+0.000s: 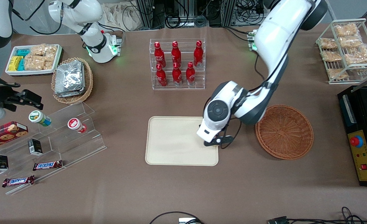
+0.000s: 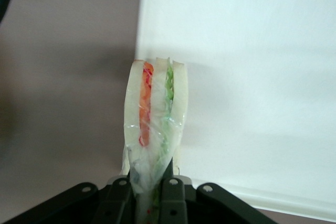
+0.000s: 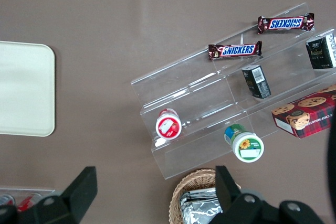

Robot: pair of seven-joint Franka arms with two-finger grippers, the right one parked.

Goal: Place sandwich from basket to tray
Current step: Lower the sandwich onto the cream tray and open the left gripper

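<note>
Wrapped sandwich (image 2: pixel 155 109) clamped by hand (image 2: pixel 150 184), held over tray (image 1: pixel 171 140) edge nearest basket (image 1: pixel 284 131), now emptied. Risk: if released here, wedge could be tipped onto rim or surface (image 1: pixel 233 186).

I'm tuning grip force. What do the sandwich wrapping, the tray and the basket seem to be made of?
Sandwich, held in the gripper over the tray's edge: thin clear film, glossy and wrinkled, over soft-looking white bread.
Tray: smooth matte cream, probably plastic.
Basket: reddish-brown woven wicker, ribbed weave visible; natural or synthetic, can't tell.
</note>
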